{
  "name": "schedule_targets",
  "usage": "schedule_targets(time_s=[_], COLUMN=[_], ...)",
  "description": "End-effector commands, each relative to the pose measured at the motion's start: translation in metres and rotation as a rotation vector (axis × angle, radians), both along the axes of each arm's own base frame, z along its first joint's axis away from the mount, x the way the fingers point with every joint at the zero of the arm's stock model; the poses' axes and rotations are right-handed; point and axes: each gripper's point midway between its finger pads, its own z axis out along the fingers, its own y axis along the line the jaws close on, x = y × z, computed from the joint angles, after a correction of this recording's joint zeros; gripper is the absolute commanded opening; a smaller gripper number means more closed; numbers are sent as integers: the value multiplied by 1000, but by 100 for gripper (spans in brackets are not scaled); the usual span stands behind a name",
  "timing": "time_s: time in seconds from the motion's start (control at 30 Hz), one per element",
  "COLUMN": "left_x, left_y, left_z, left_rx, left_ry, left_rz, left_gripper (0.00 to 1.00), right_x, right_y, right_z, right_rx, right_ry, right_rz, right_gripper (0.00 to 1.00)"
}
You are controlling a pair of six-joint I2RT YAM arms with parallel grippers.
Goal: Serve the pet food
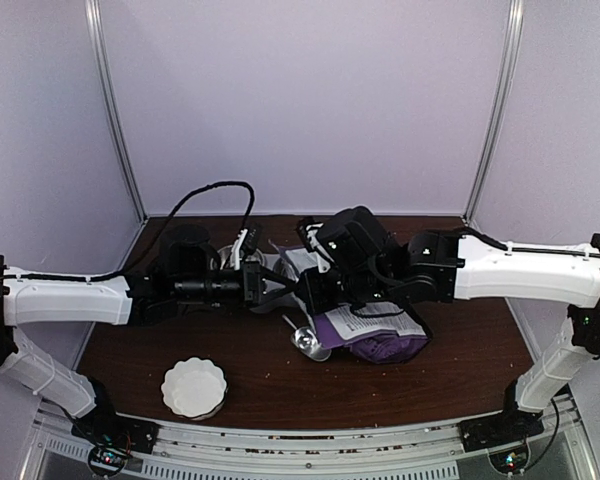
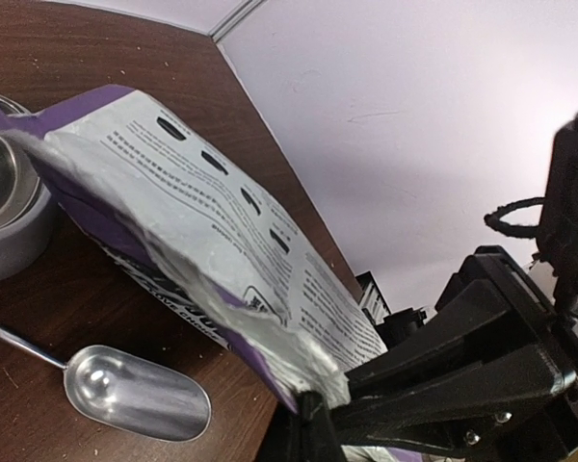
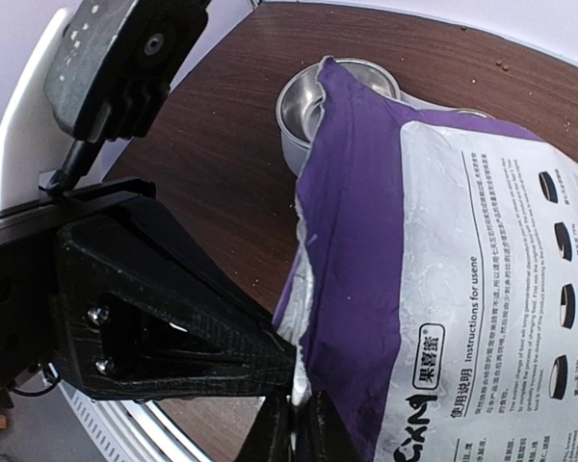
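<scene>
Pet food unseen; bag (image 1: pixel 375 325) lengthwise left-right

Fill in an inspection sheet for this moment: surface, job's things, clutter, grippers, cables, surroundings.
Surface: brown table, small specks scattered.
Job's things: pet food not visible; purple-and-white bag centre right, scoop beside it, empty white dish front left, metal bowls left of the bag.
Clutter: nothing seen.
Grippers: left gripper and right gripper each pinch the bag's edge.
Cables: black cable loops up at rear left.
Surroundings: pale walls, metal frame posts.
</scene>
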Motion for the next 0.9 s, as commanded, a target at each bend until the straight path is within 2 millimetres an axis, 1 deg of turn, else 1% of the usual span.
schedule_targets(time_s=[0.0,0.03,0.1,0.27,0.63,0.87], left_x=[2,2,3,9,23,24], left_y=[-6,-6,-6,0,15,16], left_z=[25,25,26,19,-9,-10], left_rx=[-51,-51,-48,3,146,148], left_ry=[-74,-75,-80,-77,-11,-9], left_rz=[-20,-20,-18,34,149,158], left_gripper=[0,0,0,0,0,0], right_x=[6,7,8,12,23,24], right_y=[-3,-4,-5,-12,-37,-42], right_z=[1,0,0,6,16,16], right_rx=[-40,-47,-61,-111,-181,-194], right_ry=[-28,-30,-38,-96,-177,-185], right_rz=[-39,-41,-47,-80,-179,-196], right_gripper=[2,0,0,0,0,0])
